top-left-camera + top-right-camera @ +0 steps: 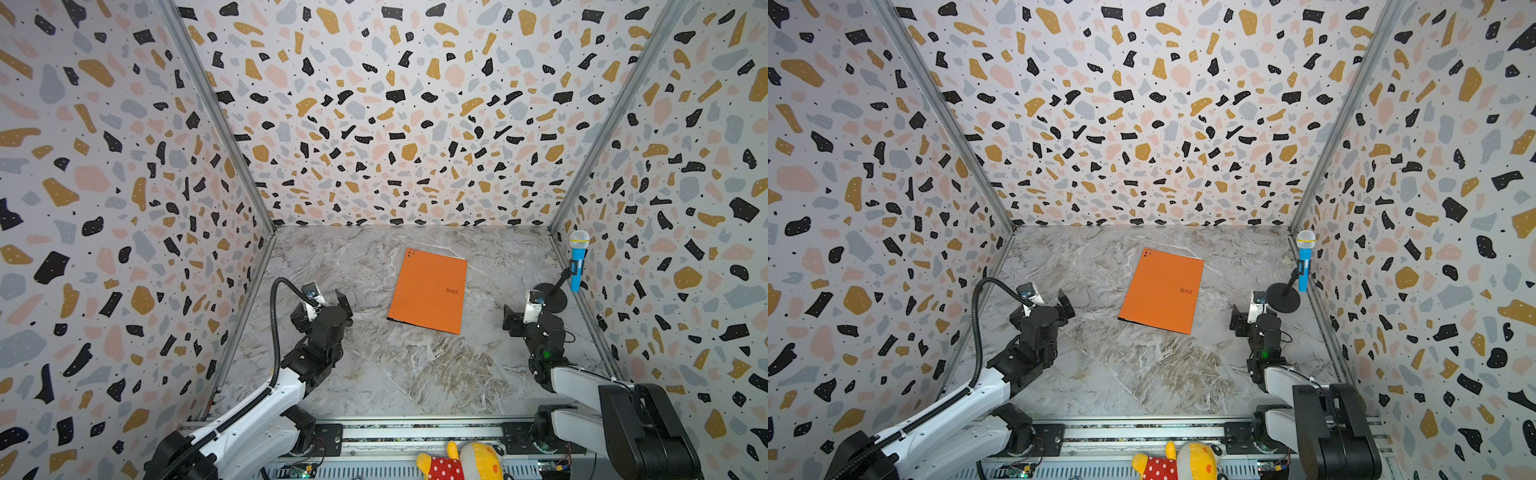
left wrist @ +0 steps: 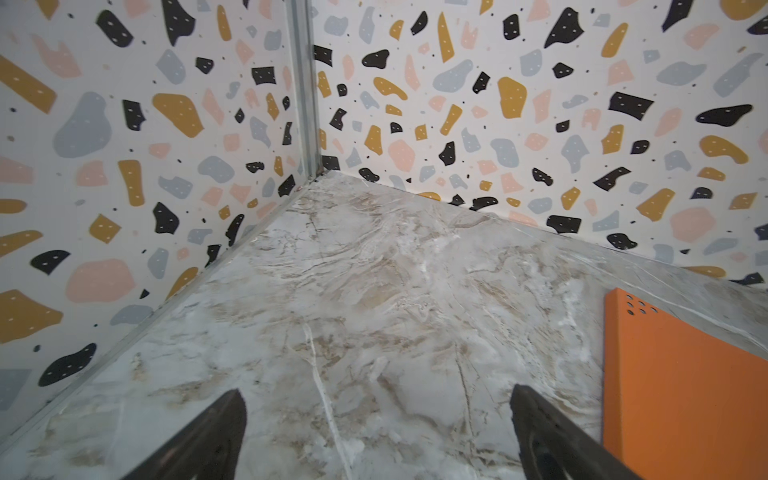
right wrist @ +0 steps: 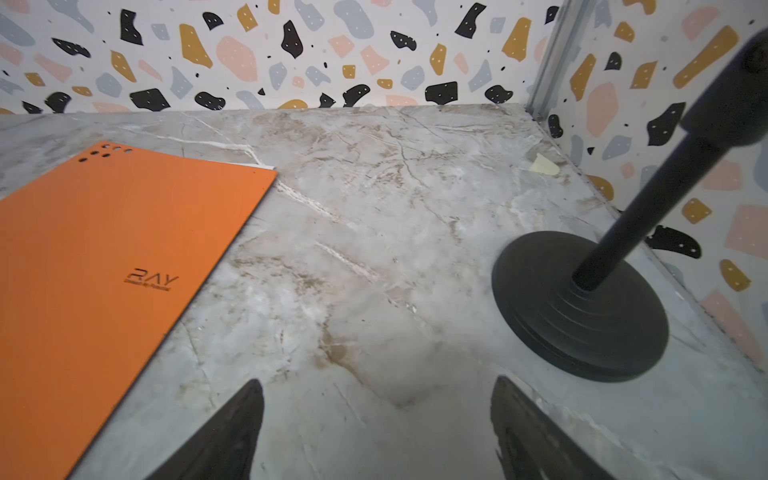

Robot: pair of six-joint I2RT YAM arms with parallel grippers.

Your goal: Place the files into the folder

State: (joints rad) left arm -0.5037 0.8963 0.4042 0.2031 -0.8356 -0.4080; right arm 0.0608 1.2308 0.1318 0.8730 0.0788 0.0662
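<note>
The folder [image 1: 428, 291] lay closed on the desk [image 1: 415, 374] between the left tool [image 2: 377, 405] and right tool [image 3: 376, 388], both spread and empty (files [image 3: 265, 167] apparently inside, one white edge showing), so only retreat seemed required.

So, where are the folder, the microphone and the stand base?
folder [image 1: 428, 291]: in a top view, orange cover's middle.
microphone [image 1: 579, 279]: in a top view, blue handle.
stand base [image 3: 561, 328]: right wrist view, round disc.
</note>
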